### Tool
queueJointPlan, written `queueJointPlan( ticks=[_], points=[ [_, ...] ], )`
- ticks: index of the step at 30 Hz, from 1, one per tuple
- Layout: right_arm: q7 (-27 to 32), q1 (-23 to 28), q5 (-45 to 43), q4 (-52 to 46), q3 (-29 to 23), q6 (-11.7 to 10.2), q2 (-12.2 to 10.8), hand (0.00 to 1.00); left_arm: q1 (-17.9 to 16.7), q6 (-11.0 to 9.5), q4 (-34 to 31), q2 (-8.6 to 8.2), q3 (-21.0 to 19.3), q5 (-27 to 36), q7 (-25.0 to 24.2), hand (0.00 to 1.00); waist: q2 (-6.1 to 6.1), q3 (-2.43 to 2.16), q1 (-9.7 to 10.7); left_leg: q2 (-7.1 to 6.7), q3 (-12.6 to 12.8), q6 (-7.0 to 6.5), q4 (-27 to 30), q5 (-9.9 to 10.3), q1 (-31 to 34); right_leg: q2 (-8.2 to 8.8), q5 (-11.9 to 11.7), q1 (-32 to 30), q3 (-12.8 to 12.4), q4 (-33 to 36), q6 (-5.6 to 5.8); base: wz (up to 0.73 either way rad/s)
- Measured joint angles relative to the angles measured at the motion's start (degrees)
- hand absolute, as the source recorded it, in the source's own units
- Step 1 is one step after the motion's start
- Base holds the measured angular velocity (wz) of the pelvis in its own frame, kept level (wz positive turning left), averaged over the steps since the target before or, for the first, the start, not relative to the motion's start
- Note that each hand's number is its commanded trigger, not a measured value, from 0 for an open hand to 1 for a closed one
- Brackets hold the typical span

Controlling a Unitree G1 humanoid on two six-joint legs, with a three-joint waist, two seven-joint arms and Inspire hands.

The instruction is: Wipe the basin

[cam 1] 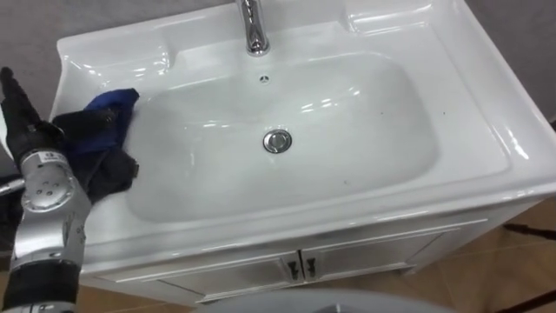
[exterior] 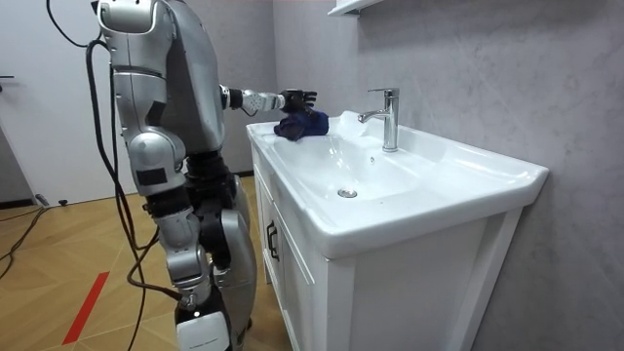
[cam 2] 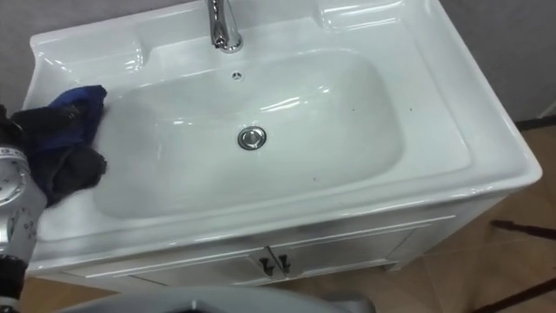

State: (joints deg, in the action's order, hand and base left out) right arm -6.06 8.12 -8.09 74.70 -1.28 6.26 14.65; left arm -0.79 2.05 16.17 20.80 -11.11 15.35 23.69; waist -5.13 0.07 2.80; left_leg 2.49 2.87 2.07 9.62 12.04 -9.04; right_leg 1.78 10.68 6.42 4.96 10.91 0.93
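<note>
Left hand (cam 1: 19, 109) beside a dark blue cloth (cam 1: 102, 130) on the rim of a white basin (cam 1: 365, 148).

The robot stands at the vanity with its left arm stretched over the basin's left edge. The fingers are extended and hold nothing, just beside the crumpled cloth, probably poised to take it up for wiping. Further right, the bowl lies bare around its chrome drain plug (cam 1: 277, 141), with the tap (cam 1: 253, 30) behind.
</note>
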Motion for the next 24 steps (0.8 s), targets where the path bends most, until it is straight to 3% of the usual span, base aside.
queueJointPlan(
  ticks=[14,21,24],
  points=[
    [0.3,0.9,-3.4,-2.0,0.0,0.1,-0.3,0.00,2.6,-0.1,-5.8,0.28,-0.6,-2.7,1.0,0.00,0.36,0.25,-0.1,-0.02,0.0,0.00,0.0,0.0,1.0,0.02,0.3,-1.4,-0.2,0.8,-0.01,0.00],
    [0.3,1.6,-2.8,-1.8,-0.9,0.1,-1.1,0.00,2.6,-0.1,-9.9,1.11,-2.5,-2.5,1.0,0.00,0.69,0.38,-0.1,-0.03,0.1,0.00,-0.1,0.0,1.1,0.02,0.3,-0.8,-0.3,0.6,-0.01,0.00],
    [0.4,1.6,-2.2,-1.2,-2.3,0.1,-1.2,0.00,2.6,-0.1,-11.4,2.35,-3.2,-2.5,1.7,0.00,0.63,0.36,-0.1,-0.04,0.1,0.00,-0.2,0.0,0.4,-0.01,0.3,-0.2,-0.3,0.0,0.00,0.00]
  ],
)
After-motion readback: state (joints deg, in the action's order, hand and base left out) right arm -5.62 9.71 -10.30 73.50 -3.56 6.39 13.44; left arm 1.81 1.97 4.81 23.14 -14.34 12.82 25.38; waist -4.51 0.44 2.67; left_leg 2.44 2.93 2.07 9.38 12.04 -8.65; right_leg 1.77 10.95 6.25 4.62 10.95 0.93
